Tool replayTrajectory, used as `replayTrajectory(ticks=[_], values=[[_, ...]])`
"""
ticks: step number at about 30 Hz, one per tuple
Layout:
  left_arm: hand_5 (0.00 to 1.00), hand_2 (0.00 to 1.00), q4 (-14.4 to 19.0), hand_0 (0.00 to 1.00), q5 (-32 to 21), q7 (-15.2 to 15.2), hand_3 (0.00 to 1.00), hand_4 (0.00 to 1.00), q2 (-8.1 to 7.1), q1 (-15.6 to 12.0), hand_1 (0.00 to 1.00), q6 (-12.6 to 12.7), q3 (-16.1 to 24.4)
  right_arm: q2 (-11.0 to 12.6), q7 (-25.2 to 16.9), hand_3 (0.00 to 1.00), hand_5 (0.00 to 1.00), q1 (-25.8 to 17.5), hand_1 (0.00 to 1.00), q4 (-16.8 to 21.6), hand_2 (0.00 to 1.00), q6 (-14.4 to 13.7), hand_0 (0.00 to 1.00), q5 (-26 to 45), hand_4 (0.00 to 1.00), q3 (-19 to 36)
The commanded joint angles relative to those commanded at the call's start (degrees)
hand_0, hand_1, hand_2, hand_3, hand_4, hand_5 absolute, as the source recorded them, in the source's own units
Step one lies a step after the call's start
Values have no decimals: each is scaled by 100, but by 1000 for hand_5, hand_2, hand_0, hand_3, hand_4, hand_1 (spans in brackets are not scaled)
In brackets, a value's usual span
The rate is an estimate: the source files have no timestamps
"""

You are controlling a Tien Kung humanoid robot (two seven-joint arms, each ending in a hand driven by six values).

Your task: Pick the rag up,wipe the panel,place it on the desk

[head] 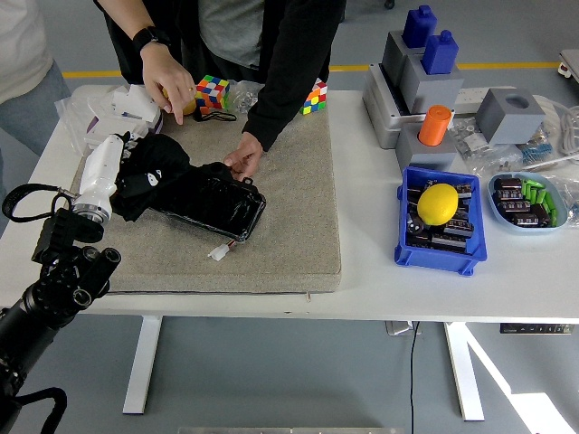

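My left hand (122, 172), white with a black forearm, is shut on the black rag (149, 172) at the left end of the glossy black panel (210, 202). The panel lies on a grey felt mat (289, 217). A person's hand (242, 158) in a black sleeve holds the panel's far edge. The person's other hand (167, 80) with a black watch hovers above the mat's far left corner. My right arm is out of view.
Rubik's cubes (212, 91), a yellow tape measure and white boxes (122, 110) lie at the back left. A blue bin (439, 226) with a yellow ball (438, 203), grey blocks (425, 77) and a blue bowl (529, 201) stand at the right. A small white connector (217, 252) lies in front of the panel.
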State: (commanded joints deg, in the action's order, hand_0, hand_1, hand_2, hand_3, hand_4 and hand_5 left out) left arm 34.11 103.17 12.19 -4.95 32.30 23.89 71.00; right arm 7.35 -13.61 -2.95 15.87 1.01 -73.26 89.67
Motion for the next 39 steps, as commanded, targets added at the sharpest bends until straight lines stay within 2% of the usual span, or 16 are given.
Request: replayTrajectory(ticks=[5,12,20,32,39], values=[[2,330,-52,236,-47,104,548,665,-25,0,295,76,76,-2,-1,522,364,-1,565,3,481,1,590,1,905,2],[2,337,-104,236,-220,403,548,664,-43,-57,300,344,265,-3,0,521,363,-11,565,2,481,6,590,9,905,-27],[2,339,-125,236,-247,333,549,665,-41,-82,301,233,119,-5,-3,521,361,-12,564,5,480,11,586,19,903,-43],[2,339,378,236,-476,230,549,664,-57,-240,301,180,-559,-3,-1,521,361,-27,565,22,481,14,589,18,903,-44],[2,339,1006,235,-694,151,549,664,-181,-423,301,173,-1176,-2,-3,521,360,-20,564,45,481,16,588,22,903,-30]])
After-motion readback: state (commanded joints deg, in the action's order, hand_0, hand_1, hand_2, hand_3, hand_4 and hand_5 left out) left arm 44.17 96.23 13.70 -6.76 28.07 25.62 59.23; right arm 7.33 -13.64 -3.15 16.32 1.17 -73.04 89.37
